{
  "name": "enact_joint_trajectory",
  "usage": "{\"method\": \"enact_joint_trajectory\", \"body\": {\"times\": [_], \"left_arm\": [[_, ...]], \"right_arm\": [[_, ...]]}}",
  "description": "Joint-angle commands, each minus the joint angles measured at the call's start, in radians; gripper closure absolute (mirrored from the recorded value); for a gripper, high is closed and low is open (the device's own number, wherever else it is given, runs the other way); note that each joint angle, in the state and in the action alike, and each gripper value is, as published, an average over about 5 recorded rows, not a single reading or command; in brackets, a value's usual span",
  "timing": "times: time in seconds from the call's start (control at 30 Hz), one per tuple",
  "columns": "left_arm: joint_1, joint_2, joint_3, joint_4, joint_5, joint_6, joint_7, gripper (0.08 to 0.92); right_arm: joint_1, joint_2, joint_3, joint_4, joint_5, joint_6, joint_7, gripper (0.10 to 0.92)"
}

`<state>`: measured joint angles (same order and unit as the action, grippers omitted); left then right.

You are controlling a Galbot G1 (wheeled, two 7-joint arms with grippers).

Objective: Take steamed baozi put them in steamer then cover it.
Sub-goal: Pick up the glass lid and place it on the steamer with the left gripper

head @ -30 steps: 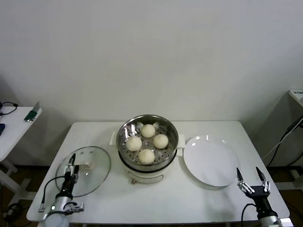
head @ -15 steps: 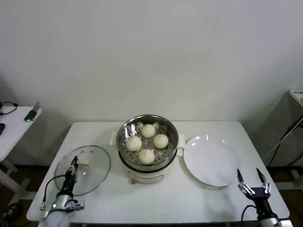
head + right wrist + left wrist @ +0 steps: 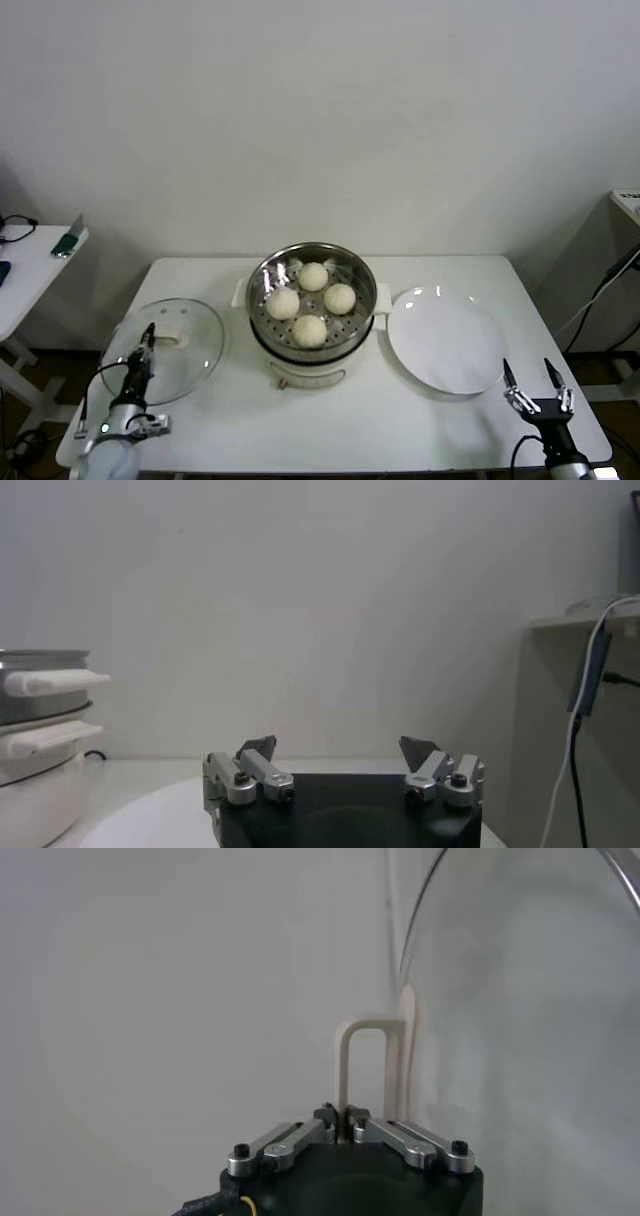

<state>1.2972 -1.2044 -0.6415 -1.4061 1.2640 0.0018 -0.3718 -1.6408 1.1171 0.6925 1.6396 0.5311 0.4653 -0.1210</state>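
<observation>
White wall behind, white worktop (image 3: pixel 330 420) in front of me. All four steamed baozi (image 3: pixel 311 302) already sit in the steamer (image 3: pixel 311 313) at the worktop's centre, so I judge loading done; only covering is left. The cover (image 3: pixel 163 350) is at about 9 o'clock from the steamer, well apart from it, lying flat. My left pincer (image 3: pixel 148 335) is closed tight on its white handle (image 3: pixel 372 1073), fingers pressed together around the loop in the left wrist view. My right pincer (image 3: pixel 533 385) waits at 4 o'clock near the worktop's front corner, fingers spread, holding nothing. An empty white plate (image 3: pixel 445 340) lies at 3 o'clock beside the steamer. Buns look smooth, domed, cream-white; the lid is clear glass with a metal rim.
</observation>
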Motion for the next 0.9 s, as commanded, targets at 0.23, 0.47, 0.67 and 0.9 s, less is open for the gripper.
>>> {"method": "enact_joint_trajectory", "body": {"times": [0.23, 0.47, 0.67, 0.9], "left_arm": [[0.079, 0.184, -0.018, -0.594, -0.343, 0.339, 0.342, 0.858], [-0.01, 0.182, 0.133, -0.717, -0.228, 0.51, 0.439, 0.858], [-0.101, 0.126, 0.335, -0.783, -0.073, 0.626, 0.561, 0.858], [-0.178, -0.006, 0.547, -0.781, 0.129, 0.69, 0.693, 0.858]], "right_arm": [[0.002, 0.014, 0.007, -0.009, -0.059, -0.036, 0.049, 0.203], [0.008, 0.027, -0.003, -0.007, -0.086, -0.043, 0.054, 0.203], [0.015, 0.034, -0.01, -0.008, -0.1, -0.044, 0.059, 0.203], [0.032, 0.04, -0.024, -0.022, -0.103, -0.04, 0.068, 0.203]]}}
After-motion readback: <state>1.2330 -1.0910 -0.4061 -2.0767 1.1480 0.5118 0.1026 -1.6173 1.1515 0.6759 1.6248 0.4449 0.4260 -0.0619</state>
